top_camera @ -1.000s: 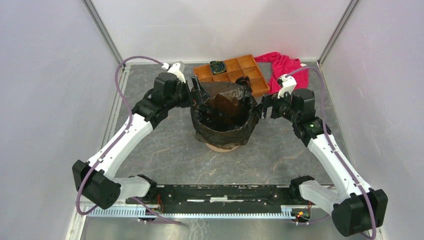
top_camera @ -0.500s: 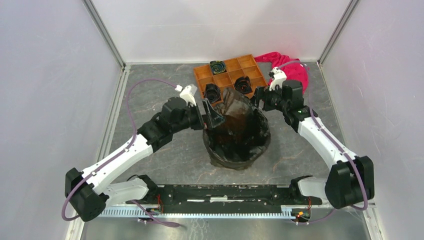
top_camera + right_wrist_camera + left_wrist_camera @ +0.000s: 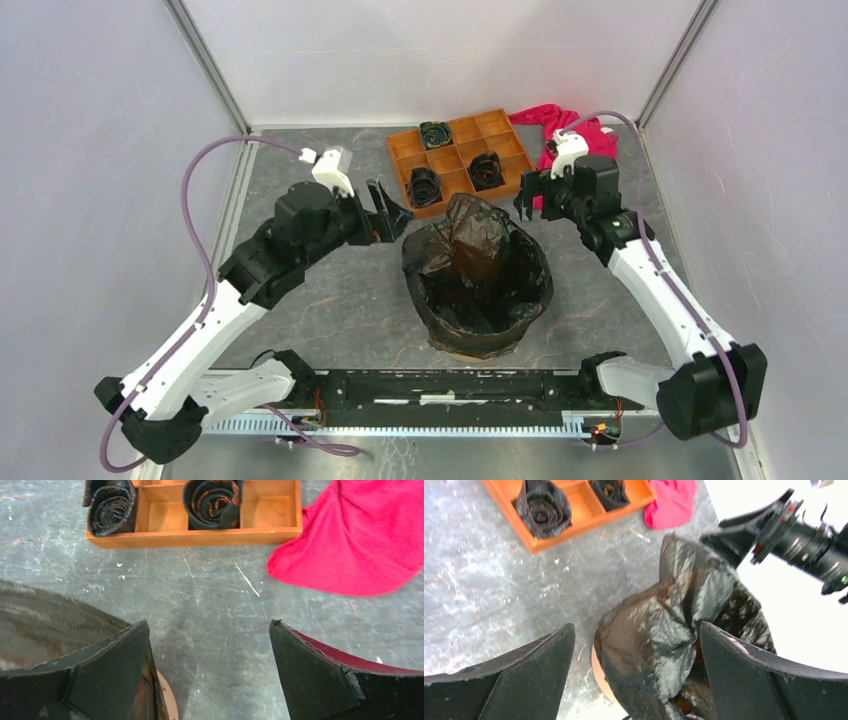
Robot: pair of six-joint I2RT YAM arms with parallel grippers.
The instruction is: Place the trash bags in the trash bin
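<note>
Since the bag (image 3: 478, 262) lines the bin (image 3: 598, 672) b/w them, left gripper (image 3: 388, 208) and right gripper (image 3: 531, 196) both sit wide open, holding nothing. Prob clear of it so nothing tugs it out, imo.

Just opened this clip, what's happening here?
Two robot arms are lining the trash bin with a black trash bag. The bag sits in the bin, its edge draped over the rim, with a crumpled flap standing up at the far side. The left pincer and right pincer hang open and empty, one on each side.
</note>
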